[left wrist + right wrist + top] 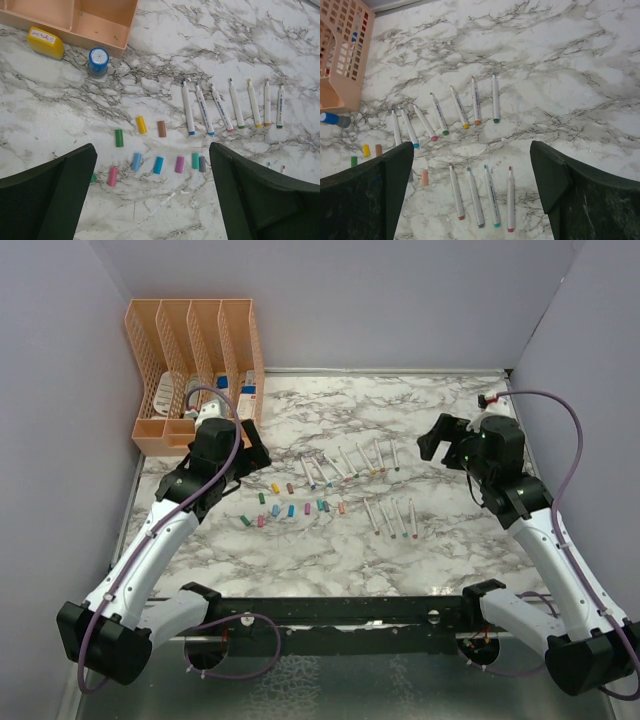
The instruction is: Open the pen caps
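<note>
See pens uncapped in two rows at bench centre, pen caps loose nearer the left edge. Find left gripper and right gripper splayed, empty, hovering. Judge uncapping complete; ahead, only to verify every pen bare.

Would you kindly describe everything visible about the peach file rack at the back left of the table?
The peach file rack looks plastic: latticed upright dividers form four slots above a low front tray. It stands upright at the marble table's far left corner, beside the wall, with white and blue items inside.
</note>
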Action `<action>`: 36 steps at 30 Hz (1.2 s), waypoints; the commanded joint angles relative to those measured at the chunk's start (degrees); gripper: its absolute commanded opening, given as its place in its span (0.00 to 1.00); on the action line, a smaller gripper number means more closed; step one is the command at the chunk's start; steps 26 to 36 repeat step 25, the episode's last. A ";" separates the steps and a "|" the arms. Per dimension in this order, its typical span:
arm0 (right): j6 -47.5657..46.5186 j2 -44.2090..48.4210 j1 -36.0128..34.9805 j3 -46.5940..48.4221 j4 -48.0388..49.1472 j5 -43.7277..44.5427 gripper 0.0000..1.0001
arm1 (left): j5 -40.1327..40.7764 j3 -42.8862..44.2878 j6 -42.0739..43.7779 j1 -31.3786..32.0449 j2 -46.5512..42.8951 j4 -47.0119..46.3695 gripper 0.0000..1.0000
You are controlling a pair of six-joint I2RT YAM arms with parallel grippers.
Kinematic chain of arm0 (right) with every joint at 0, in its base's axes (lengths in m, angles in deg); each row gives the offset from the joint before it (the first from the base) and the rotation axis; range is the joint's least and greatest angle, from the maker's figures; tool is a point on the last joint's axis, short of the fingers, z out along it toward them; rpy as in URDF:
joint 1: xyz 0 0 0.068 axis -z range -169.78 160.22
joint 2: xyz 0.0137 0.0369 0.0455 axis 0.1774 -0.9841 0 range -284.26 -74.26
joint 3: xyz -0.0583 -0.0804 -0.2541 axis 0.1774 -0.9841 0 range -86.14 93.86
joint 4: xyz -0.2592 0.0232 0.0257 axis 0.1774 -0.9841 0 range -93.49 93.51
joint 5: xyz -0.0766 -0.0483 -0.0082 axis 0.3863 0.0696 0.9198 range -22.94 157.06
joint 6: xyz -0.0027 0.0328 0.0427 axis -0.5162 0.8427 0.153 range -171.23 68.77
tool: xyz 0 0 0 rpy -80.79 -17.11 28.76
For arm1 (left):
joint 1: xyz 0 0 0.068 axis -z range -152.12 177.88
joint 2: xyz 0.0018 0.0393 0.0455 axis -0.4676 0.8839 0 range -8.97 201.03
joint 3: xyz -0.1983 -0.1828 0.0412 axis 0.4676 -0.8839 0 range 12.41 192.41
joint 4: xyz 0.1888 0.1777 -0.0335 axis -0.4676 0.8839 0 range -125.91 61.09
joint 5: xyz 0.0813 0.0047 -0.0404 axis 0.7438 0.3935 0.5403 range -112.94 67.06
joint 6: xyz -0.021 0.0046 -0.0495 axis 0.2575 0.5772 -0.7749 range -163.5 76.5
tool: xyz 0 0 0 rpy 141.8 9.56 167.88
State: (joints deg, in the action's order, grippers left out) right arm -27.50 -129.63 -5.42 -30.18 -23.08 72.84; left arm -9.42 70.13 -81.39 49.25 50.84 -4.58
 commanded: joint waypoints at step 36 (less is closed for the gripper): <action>22.41 14.16 0.26 -0.28 -15.42 35.31 0.99 | 13.36 -4.19 -6.66 -0.29 -18.51 3.48 0.99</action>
